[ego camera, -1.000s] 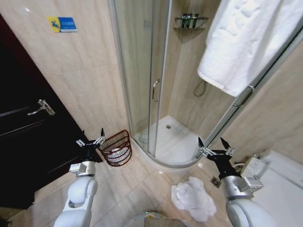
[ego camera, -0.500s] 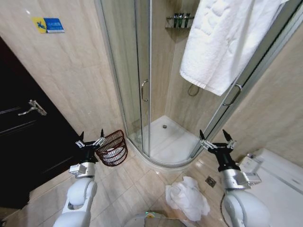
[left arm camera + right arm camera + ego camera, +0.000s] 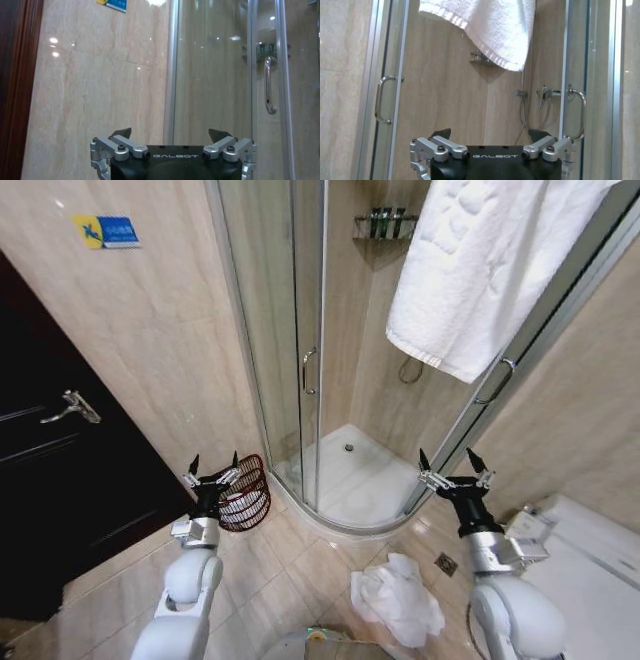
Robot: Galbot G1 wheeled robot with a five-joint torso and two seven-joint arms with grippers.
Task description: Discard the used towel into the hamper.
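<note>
A crumpled white towel (image 3: pixel 396 600) lies on the tiled floor in front of the shower, near my right arm. The hamper (image 3: pixel 247 498), a small reddish-brown openwork basket, stands on the floor against the wall beside the shower glass, with something white inside. My left gripper (image 3: pixel 214 471) is raised just in front of the hamper's left side, open and holding nothing; it points at the wall (image 3: pixel 170 134). My right gripper (image 3: pixel 447 465) is held up open and empty over the shower's right edge, well above the towel, facing the shower door (image 3: pixel 490 134).
A second white towel (image 3: pixel 480 270) hangs over the shower's glass door. The curved shower tray (image 3: pixel 350 480) and its glass panels are straight ahead. A dark door (image 3: pixel 60 480) is at the left, a white fixture (image 3: pixel 590 565) at the right, and a floor drain (image 3: pixel 446 564) by the towel.
The whole picture shifted as the camera turned. My left gripper has moved right, now overlapping the hamper's left side. The right gripper has risen a little, and the towel on the floor keeps its place.
</note>
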